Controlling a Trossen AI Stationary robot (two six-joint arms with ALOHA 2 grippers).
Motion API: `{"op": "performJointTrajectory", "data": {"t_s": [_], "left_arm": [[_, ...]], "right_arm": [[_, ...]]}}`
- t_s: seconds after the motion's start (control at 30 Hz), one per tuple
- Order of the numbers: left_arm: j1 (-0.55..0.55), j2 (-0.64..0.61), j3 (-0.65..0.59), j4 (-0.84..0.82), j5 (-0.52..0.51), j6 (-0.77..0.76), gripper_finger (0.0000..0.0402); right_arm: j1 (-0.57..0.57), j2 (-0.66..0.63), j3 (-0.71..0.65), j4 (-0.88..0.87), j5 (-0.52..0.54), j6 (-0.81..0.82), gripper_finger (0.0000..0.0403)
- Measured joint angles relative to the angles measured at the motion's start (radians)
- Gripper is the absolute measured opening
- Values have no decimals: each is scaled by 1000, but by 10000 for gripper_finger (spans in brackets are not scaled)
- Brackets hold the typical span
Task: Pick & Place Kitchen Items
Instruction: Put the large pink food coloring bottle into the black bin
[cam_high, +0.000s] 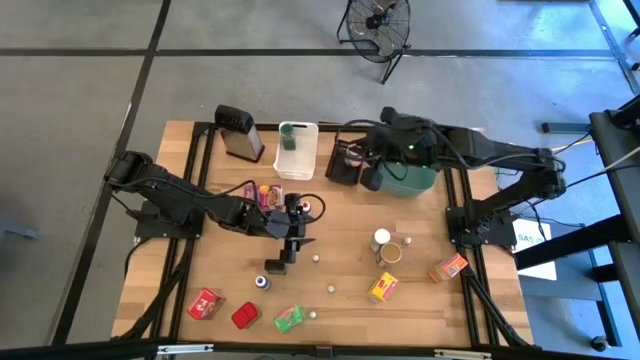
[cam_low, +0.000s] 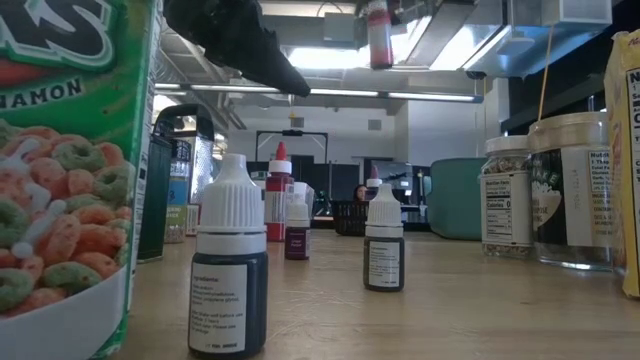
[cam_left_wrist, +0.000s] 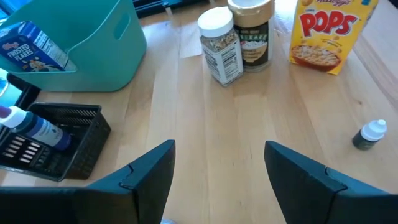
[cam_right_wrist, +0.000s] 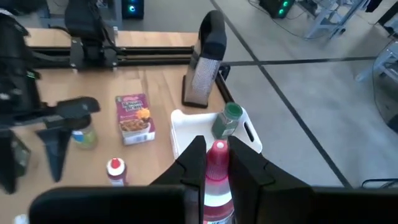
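**Step in hand: place phase, R arm.** The right gripper (cam_right_wrist: 217, 163) is clamped on a red-capped squeeze bottle (cam_right_wrist: 217, 171), jaws closed on its neck, cap pointing forward between the fingers. In the high view the gripper sits at the table's far side, over the black basket (cam_high: 343, 160), just beside the teal bin (cam_high: 412, 182). The bottle hangs well above the tabletop, per the low view.

**L arm.** The left gripper (cam_left_wrist: 217, 180) is spread wide w/ nothing between the jaws, hovering above bare wood mid-table. Ahead of it: two lidded jars (cam_left_wrist: 237, 38), a Pops cereal box (cam_left_wrist: 328, 32) and a small dropper bottle (cam_left_wrist: 369, 134). It is holding still; target not yet clear.

**Next move calls for:**
1. R arm: centre the bottle over the receiving bin, lower it, then release. Which bin is meant cannot be told from here; the white bin (cam_right_wrist: 211, 134) already holds a green-lidded jar (cam_right_wrist: 227, 120).
2. L arm: descend w/ jaws straddling one item only; the two jars stand touching, so a clean approach is needed.
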Motion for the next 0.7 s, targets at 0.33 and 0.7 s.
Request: {"op": "performJointTrajectory", "data": {"t_s": [0.33,0.7], "left_arm": [[0,-24,0,-9,5,-13,242],[-6,-34,0,-35,8,-28,241]], "right_arm": [[-106,-4,-304,346,-184,-32,43],[-182,-11,-479,571,-294,-31,43]]}}
